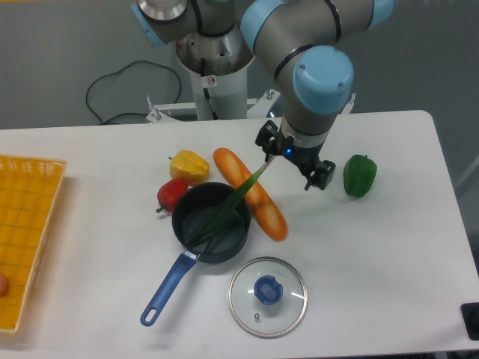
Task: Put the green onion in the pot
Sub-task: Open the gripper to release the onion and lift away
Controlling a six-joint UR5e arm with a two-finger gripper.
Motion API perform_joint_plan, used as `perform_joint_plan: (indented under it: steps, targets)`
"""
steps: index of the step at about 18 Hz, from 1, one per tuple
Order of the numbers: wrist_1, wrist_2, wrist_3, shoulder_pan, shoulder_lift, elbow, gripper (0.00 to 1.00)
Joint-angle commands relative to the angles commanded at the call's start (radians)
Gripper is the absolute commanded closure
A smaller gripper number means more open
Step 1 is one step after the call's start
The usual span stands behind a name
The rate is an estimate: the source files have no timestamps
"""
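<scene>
1. Progress: I judge the placing nearly done. The long thin green onion point(228, 207) has its slender dark green leaves lying inside the small round dark pot point(212, 222) with the long blue handle. Its upper stalk runs out over the pot's rim and across the orange bread loaf point(251, 194) just beside the pot.
2. What is left: the stalk is only part-way in (whether that counts as placed is a matter of opinion); otherwise I need only clear away.
3. End effector: my black two-finger gripper point(297, 158) hangs above the table near the stalk's upper tip, fingers spread wide with nothing between them.
4. Onion's look: a straight thin line, tilted, fanning into several dark leaves at the pot end; its pale end is too small to tell.
5. Nearby: yellow pepper point(188, 165), red fruit point(171, 195), green bell pepper point(359, 176), round glass lid point(268, 297) with blue knob.
</scene>
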Motion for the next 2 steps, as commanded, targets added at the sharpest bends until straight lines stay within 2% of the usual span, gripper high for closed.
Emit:
perform_joint_plan:
  steps: [2]
  targets:
    - [0.0, 0.0, 0.0, 0.0, 0.0, 0.0, 0.0]
